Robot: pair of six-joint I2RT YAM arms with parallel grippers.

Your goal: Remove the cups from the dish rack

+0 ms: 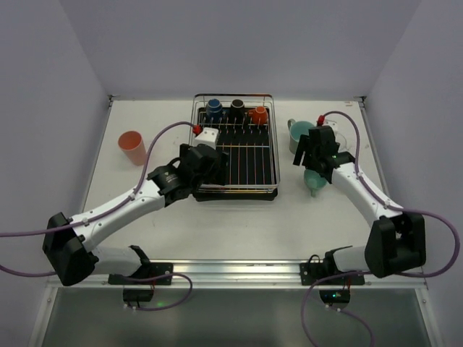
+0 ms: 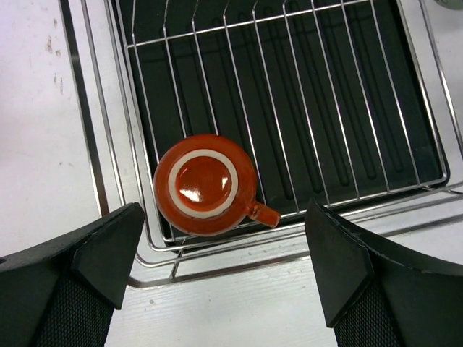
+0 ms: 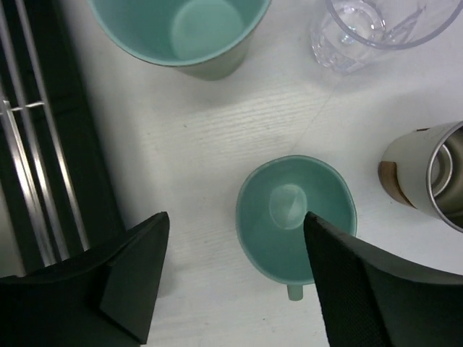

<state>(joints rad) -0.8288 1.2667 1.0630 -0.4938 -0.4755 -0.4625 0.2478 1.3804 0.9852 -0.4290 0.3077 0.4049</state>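
Note:
The chrome-wire dish rack (image 1: 246, 163) stands mid-table over a black tray. Blue (image 1: 214, 110), black (image 1: 237, 108) and orange (image 1: 259, 114) cups sit along its far row. A red cup (image 2: 206, 184) stands upside down in a corner of the rack (image 2: 340, 87). My left gripper (image 2: 224, 217) hangs open above it, its fingers well apart on either side; in the top view the left gripper (image 1: 205, 163) hides this cup. My right gripper (image 3: 235, 220) is open and empty above a small teal cup (image 3: 296, 217) on the table, which also shows in the top view (image 1: 314, 181) under the right gripper (image 1: 318, 153).
A salmon-pink cup (image 1: 132, 147) stands on the table at the left. To the right of the rack are a tall green cup (image 3: 181, 32), a clear cup (image 3: 376, 29) and a steel cup (image 3: 423, 177), close around the teal one.

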